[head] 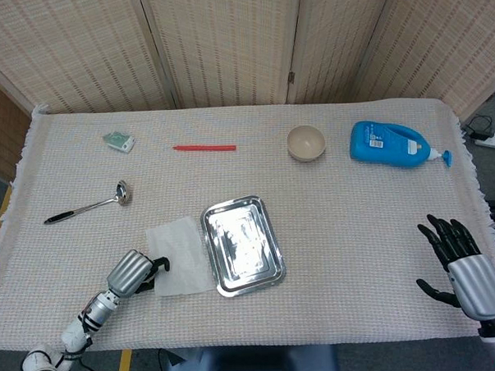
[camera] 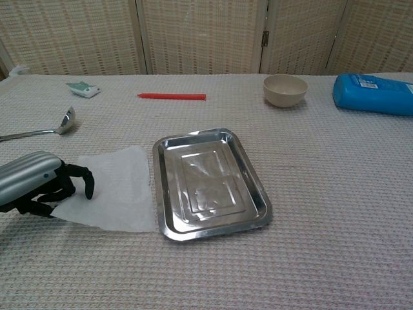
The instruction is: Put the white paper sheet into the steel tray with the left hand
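Note:
The white paper sheet [head: 182,254] [camera: 119,186] lies left of the steel tray [head: 243,245] [camera: 208,182], its right edge reaching the tray's left rim and its near-left part lifted and creased. My left hand [head: 133,274] [camera: 37,184] holds the sheet's left edge, with dark fingers curled over the top and the thumb below. Whether the thumb is under the paper is hard to see. The tray holds nothing. Over the near right corner of the table my right hand [head: 460,265] is open with fingers spread, holding nothing; only the head view shows it.
A steel ladle [head: 88,207] [camera: 39,131] lies left of the paper. Along the far side are a small packet [head: 118,141], a red pen [head: 205,147] [camera: 171,96], a beige bowl [head: 306,142] [camera: 284,90] and a blue bottle [head: 389,143] lying on its side.

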You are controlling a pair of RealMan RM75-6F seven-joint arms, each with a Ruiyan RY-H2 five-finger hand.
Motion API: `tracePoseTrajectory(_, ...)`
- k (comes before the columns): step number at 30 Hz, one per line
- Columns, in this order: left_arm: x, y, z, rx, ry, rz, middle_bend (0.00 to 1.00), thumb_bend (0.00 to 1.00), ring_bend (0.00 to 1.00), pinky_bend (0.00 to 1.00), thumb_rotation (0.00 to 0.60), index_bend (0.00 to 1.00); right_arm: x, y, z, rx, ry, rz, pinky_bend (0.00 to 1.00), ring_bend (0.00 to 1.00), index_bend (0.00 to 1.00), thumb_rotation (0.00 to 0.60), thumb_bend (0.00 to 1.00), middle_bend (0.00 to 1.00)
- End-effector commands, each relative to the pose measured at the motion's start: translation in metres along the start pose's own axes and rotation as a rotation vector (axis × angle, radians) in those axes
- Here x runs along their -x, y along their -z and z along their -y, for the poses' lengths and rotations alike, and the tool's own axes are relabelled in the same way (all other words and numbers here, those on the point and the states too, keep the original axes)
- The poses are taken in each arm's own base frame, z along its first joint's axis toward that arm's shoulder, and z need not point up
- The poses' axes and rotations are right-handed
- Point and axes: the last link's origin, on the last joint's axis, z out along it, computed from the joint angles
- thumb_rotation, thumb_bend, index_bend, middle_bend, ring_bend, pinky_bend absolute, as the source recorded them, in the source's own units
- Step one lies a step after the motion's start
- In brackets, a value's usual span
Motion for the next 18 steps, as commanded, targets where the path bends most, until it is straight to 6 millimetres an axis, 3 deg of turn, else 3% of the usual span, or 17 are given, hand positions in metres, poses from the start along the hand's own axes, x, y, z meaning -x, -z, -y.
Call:
tracePoseTrajectory(1, -0.001, 0.000, 0.000, 0.003, -0.004, -0.007, 1.00, 0.62, 1.00, 1.00, 0.600, 0.53, 0.001, 0.000, 0.000, -0.001, 0.001, 0.003, 0.00, 0.00, 0.00, 0.600, 0.24, 0.00)
tracePoseTrajectory(8, -0.008, -0.001, 0.000, 0.008, -0.018, -0.044, 1.00, 0.62, 1.00, 1.00, 0.600, 0.53, 0.001, 0.000, 0.001, -0.002, 0.000, 0.007, 0.00, 0.00, 0.00, 0.600, 0.24, 0.00)
tracePoseTrajectory(18, -0.037, -0.001, 0.002, 0.011, -0.072, -0.219, 1.00, 0.62, 1.00, 1.00, 0.600, 0.54, 0.000, 0.003, 0.003, -0.016, -0.007, 0.007, 0.00, 0.00, 0.00, 0.600, 0.24, 0.00)
